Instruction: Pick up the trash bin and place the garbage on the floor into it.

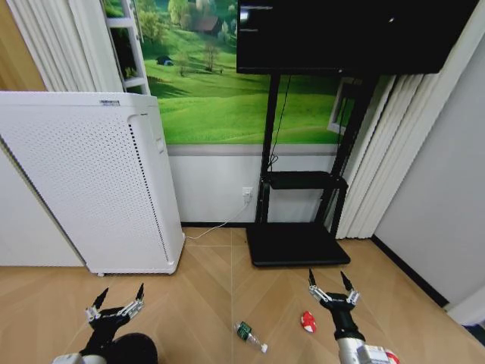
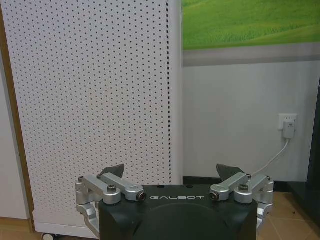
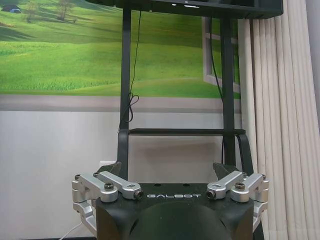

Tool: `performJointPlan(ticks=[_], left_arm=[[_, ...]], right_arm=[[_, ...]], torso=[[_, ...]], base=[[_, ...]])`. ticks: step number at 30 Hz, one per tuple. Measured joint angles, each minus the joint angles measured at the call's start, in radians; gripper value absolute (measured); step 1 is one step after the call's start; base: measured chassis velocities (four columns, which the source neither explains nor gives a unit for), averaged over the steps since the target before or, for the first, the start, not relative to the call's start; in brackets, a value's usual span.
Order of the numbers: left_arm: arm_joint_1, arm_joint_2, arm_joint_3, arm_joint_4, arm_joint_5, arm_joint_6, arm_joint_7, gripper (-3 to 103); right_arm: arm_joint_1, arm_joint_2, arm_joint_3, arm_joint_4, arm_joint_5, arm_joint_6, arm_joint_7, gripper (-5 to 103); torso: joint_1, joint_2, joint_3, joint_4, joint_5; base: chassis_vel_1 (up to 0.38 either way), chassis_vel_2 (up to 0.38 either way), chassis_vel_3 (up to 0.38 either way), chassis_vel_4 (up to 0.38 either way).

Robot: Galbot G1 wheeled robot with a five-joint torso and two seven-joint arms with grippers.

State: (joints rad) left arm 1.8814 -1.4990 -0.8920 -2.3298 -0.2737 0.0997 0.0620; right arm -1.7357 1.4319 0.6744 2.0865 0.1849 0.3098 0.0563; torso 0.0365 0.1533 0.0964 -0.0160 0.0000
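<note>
The floor [image 1: 204, 303] is tan chevron parquet. On it lie a clear bottle with a green label [image 1: 250, 334] and, to its right, a red-and-white scrap [image 1: 308, 321]. A red-and-white marking [image 1: 390, 356] shows at the bottom edge on my right arm. A black round shape [image 1: 136, 349] by my left wrist looks like the trash bin, cut off by the picture's edge. My left gripper [image 1: 117, 298] [image 2: 172, 175] is open and empty, held above that shape. My right gripper [image 1: 330, 282] [image 3: 170, 172] is open and empty, just right of and above the scrap.
A tall white perforated appliance [image 1: 91, 182] stands at the left against the wall, its cord running to a socket [image 1: 247, 193]. A black TV stand [image 1: 295, 243] with a screen [image 1: 341, 34] stands ahead. Curtains [image 1: 386, 152] and a grey wall close the right side.
</note>
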Motion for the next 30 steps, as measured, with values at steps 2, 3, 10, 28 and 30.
performJointPlan(ticks=[2, 3, 10, 28, 30], left_arm=[[0.0, 0.0, 0.0, 0.0, 0.0, 0.0, 0.0, 100], [0.0, 0.0, 0.0, 0.0, 0.0, 0.0, -0.001, 100], [0.001, -0.001, -0.002, -0.001, 0.002, 0.0, -0.002, 100], [0.101, 0.021, -0.047, 0.001, -0.225, 0.266, -0.26, 100], [0.115, 0.031, -0.057, 0.001, -0.307, 0.32, -0.301, 100]], right_arm=[[0.0, 0.0, 0.0, 0.0, 0.0, 0.0, 0.0, 100], [0.0, 0.0, 0.0, 0.002, 0.0, 0.0, 0.0, 100], [0.0, -0.001, 0.001, 0.003, 0.001, 0.001, 0.001, 100], [0.016, -0.001, 0.032, -0.005, 0.02, 0.006, 0.03, 100], [0.017, -0.001, 0.036, -0.005, 0.025, 0.006, 0.034, 100]], torso=[[-0.001, -0.005, -0.005, 0.0, 0.0], [-0.002, -0.015, -0.013, 0.0, 0.0], [-0.008, -0.044, -0.036, 0.0, 0.0], [-0.009, -0.066, -0.057, 0.0003, 0.0], [-0.009, -0.065, -0.057, 0.0, -0.0001]], base=[[0.0, 0.0, 0.0, 0.0], [0.0, 0.0, 0.0, 0.0], [0.0, 0.0, 0.0, 0.0], [0.0, 0.0, 0.0, 0.0], [0.0, 0.0, 0.0, 0.0]])
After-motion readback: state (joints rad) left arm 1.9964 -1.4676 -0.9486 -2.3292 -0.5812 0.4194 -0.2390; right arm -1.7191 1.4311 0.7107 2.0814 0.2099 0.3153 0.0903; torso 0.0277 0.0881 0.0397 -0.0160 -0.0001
